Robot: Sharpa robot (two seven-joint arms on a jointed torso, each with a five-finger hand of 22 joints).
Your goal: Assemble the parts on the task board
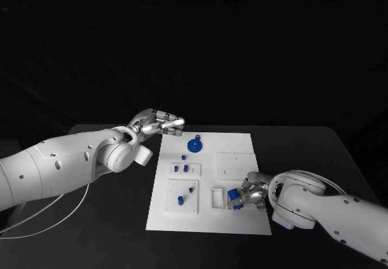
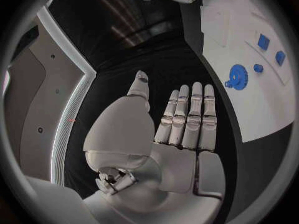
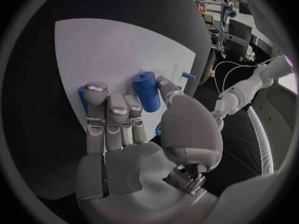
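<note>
The white task board (image 1: 243,221) lies in the middle of the table. On its far part sit a blue gear (image 1: 195,145) (image 2: 237,76) and a small blue peg (image 1: 199,136). Small blue parts (image 1: 175,167) stand left of the middle, and others (image 1: 179,199) sit in the near left panel. My right hand (image 1: 249,194) (image 3: 127,117) is over the board's near right part and grips a blue cylinder-like part (image 1: 234,197) (image 3: 146,91) between thumb and fingers. My left hand (image 1: 157,124) (image 2: 181,119) hovers at the board's far left corner, fingers stretched out, holding nothing.
A white slot piece (image 1: 217,197) lies just left of my right hand, and a square white panel (image 1: 236,165) lies beyond it. Black table (image 1: 315,151) surrounds the board. A white cable (image 1: 49,216) runs under my left arm.
</note>
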